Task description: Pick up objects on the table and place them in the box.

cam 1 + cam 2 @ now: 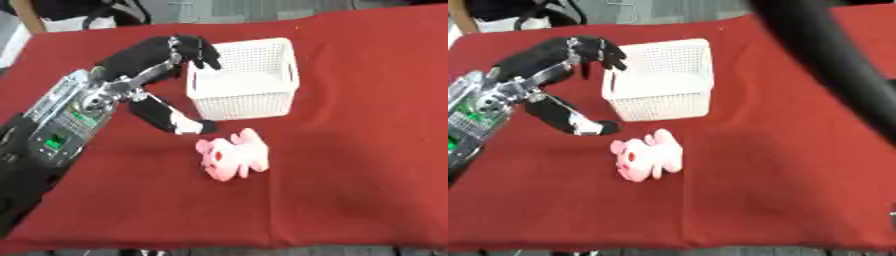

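Plush pink toy (233, 159) lies on the red-covered bench (350, 150), just below and to the right of the left robot hand (179, 55). It looks light, soft and squashy, best taken around its thick middle. Its long axis runs diagonally, head end toward the near left, limbs toward the far right. The left robot hand hovers at the near-left corner of the white box (245, 80), fingers curled downward, holding nothing. The right robot hand is not visible.
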You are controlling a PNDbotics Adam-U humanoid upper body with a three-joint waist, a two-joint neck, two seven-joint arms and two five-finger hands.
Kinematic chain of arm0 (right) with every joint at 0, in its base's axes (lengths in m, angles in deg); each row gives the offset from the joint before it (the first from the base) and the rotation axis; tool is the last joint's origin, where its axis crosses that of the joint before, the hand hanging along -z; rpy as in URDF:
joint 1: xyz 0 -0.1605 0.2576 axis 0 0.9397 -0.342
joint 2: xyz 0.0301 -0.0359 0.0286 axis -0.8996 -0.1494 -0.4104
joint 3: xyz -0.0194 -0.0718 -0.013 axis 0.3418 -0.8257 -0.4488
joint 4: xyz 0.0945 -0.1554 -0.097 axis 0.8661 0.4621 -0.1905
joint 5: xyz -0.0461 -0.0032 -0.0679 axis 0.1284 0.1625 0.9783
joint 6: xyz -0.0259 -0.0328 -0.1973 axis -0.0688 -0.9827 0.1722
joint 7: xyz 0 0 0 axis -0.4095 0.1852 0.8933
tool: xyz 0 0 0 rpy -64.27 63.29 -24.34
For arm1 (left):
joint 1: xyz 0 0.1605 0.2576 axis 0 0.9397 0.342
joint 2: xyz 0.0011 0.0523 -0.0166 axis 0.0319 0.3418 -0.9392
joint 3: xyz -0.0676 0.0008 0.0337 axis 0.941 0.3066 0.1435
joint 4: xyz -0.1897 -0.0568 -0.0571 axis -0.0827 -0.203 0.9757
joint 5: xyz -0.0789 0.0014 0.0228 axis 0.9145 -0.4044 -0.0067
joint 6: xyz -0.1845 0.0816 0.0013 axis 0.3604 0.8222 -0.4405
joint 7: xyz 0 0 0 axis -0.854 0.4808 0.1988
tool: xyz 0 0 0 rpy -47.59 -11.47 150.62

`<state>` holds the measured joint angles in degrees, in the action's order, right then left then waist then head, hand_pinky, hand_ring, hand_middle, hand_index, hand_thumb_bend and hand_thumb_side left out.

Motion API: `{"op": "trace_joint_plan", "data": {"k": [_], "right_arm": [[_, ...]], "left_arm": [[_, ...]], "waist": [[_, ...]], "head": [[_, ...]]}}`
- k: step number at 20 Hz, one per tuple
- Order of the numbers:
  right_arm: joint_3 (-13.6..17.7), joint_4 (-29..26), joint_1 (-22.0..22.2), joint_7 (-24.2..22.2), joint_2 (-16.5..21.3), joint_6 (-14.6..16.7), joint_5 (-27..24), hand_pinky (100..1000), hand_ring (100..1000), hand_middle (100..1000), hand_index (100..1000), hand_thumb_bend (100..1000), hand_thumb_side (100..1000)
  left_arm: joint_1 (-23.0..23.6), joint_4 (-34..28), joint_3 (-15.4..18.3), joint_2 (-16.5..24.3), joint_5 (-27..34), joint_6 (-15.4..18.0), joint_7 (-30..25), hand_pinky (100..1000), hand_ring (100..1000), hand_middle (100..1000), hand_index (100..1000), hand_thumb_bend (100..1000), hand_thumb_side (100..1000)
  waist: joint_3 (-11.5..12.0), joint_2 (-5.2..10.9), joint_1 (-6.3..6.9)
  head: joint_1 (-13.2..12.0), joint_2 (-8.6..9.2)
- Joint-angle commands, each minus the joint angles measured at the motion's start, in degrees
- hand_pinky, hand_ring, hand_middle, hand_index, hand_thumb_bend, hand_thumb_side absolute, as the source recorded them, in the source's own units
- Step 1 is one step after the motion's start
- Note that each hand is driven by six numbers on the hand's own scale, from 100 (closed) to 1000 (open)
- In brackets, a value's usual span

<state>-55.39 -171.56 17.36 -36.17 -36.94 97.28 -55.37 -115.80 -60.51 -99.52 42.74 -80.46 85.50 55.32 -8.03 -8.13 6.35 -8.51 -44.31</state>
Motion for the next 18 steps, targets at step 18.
{"op": "trace_joint_plan", "data": {"k": [18], "right_arm": [[0.03, -1.08, -0.06, -0.41, 1.63, -0.54, -0.69, 632, 801, 821, 853, 100, 702]], "left_arm": [[-13.16, 7.80, -5.25, -5.34, -0.90, -5.53, -12.43, 343, 599, 773, 794, 481, 658]], "waist": [[-0.62, 1.49, 0.86]], "head": [[0.97, 0.20]]}}
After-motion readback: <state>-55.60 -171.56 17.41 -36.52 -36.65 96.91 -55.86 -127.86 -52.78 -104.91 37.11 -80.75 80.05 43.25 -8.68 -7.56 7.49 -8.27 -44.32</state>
